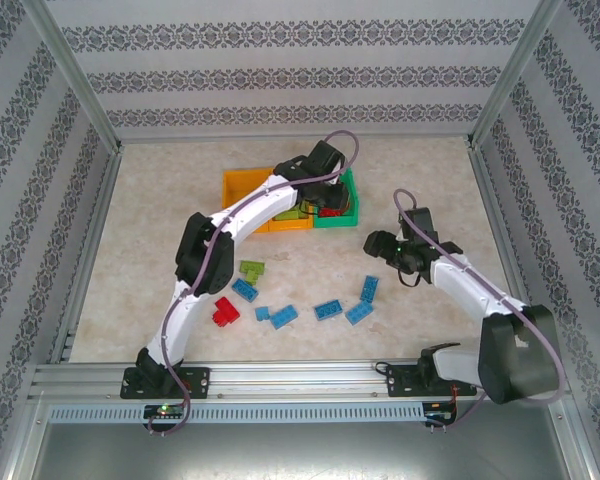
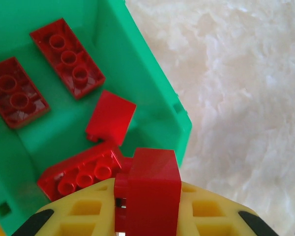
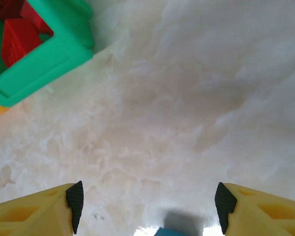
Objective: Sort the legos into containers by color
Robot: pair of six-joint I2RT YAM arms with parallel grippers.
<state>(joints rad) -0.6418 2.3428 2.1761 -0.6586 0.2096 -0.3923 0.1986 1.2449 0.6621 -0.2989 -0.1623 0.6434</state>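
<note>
The left gripper (image 2: 147, 212) hangs over a corner of the green container (image 2: 137, 69), its fingers pinching a red lego (image 2: 150, 184) by two opposite side walls, above other red legos (image 2: 66, 56) lying inside that container. The piece is judged light, rigid and smooth-faced, so its flat sides offer the surest hold. The right gripper (image 3: 150, 202), fingers spread, hovers over bare table (image 3: 187, 98) to the right of the green container.

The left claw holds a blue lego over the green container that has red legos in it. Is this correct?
Not quite. The lego in the left claw is red, not blue, as the left wrist view shows. The rest holds: the claw is over the green container, which has red legos in it.
</note>
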